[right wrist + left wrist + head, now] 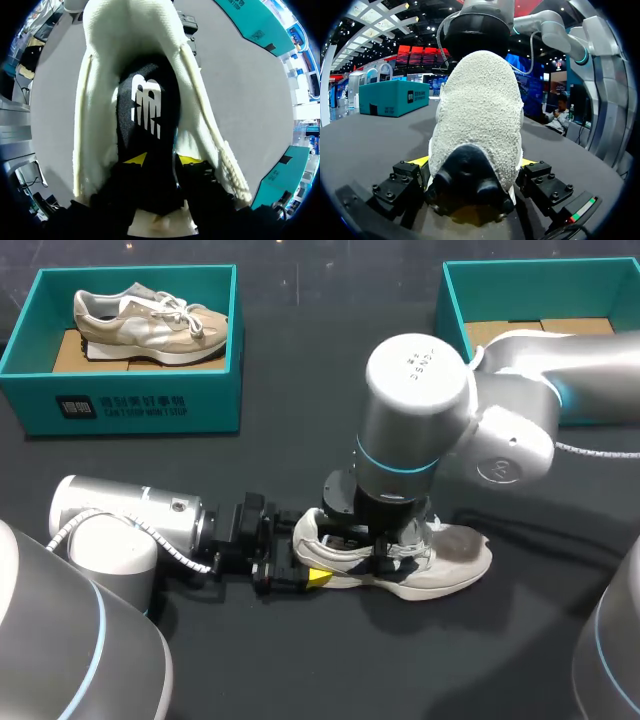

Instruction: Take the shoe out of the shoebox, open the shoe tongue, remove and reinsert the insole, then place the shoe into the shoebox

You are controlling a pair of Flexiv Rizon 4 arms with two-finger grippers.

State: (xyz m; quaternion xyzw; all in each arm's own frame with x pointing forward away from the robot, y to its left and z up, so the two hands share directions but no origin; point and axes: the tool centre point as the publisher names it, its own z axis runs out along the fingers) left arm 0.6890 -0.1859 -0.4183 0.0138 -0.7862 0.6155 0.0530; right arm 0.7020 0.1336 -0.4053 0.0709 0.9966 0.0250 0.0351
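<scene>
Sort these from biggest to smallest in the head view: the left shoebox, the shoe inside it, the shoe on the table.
Left shoebox: biggest.
Shoe on the table and shoe inside the box: can't rank these two. The table one sits nearer the camera and is partly hidden, so unsure.

2 shoes (pixel 445 565) (pixel 150 325), 2 shoeboxes (pixel 130 405) (pixel 455 300), 2 grippers (pixel 475 165) (pixel 162 160)

A black table (pixel 300 370) carries a teal box (pixel 130 400) at its far left. Inside it, a beige sneaker (pixel 150 320) with white laces rests on brown cardboard inserts (pixel 70 352) — heel left, toe right.
</scene>
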